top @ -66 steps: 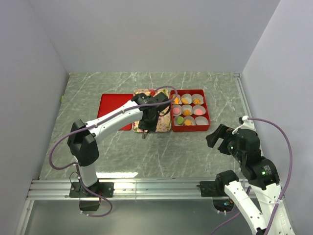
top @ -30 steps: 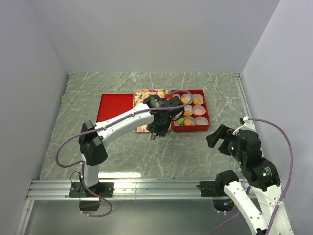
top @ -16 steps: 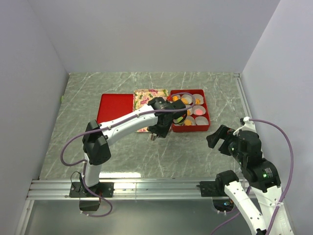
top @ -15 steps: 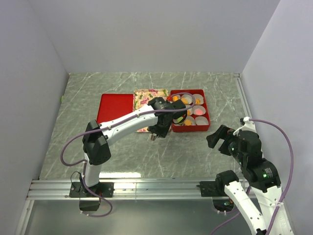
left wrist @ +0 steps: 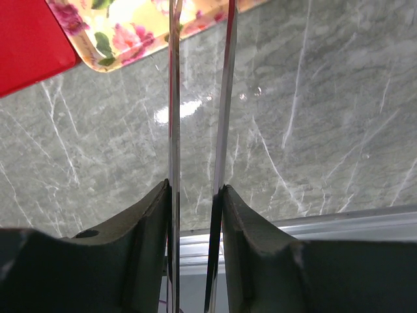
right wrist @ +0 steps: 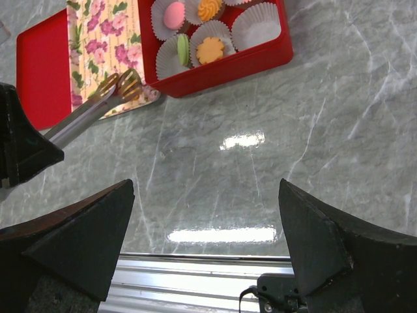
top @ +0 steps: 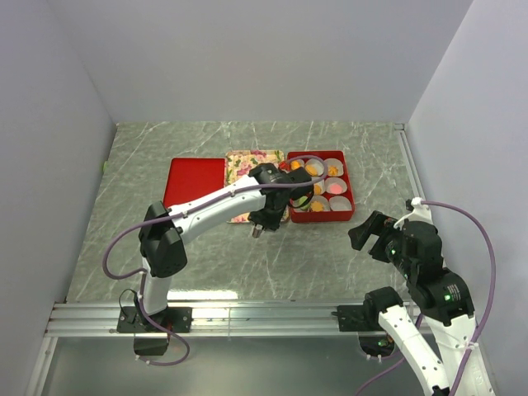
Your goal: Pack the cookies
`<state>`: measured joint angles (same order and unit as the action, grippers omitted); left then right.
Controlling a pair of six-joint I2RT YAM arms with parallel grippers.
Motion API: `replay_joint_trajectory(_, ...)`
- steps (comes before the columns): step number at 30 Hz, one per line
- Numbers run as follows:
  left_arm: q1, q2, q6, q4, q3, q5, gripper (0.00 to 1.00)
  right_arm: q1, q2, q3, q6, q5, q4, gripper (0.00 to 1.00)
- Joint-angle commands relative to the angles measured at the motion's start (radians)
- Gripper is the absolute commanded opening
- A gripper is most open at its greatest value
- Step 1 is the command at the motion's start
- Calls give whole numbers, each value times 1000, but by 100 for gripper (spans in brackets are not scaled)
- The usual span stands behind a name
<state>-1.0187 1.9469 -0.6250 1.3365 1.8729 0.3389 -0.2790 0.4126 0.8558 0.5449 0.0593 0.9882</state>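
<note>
Seen from above, the left gripper (top: 264, 219) hangs over the bench (top: 165, 247) at the near left corner of the red box (top: 323, 218). The box sits beside a floral tray (top: 246, 161) and a red lid (top: 194, 177). The cookies (top: 333, 171) lie in paper cups inside the box. The right gripper (top: 369, 233) hovers well apart, toward the right edge.

The left wrist view shows that gripper pinched narrow on metal tongs (left wrist: 173, 98). Their two blades run almost parallel, and the tips are out of frame.

In the right wrist view its own fingers (right wrist: 71, 248) are spread wide and empty. The tong tips lie over the tray edge, just beside the box wall, with no cookie visible between them. One cup (right wrist: 256, 25) looks empty. I see two risks. Tips swung in low could catch the rim and shove the box. The smooth blades could also swivel in the pinch and crush or drop a cookie.
</note>
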Motion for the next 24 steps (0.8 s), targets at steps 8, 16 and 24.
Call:
replay_joint_trajectory(8,57,-34,8,36,196,28,39,-8,-8,-1,-14,-12,-25,98)
replay_joint_trajectory(16,57,30,16,12,422,-23,42,-8,-9,-3,-11,-6,-23,98)
replay_joint_trajectory(24,52,52,39,-170,439,-199,43,-8,-14,-1,-5,4,-22,98)
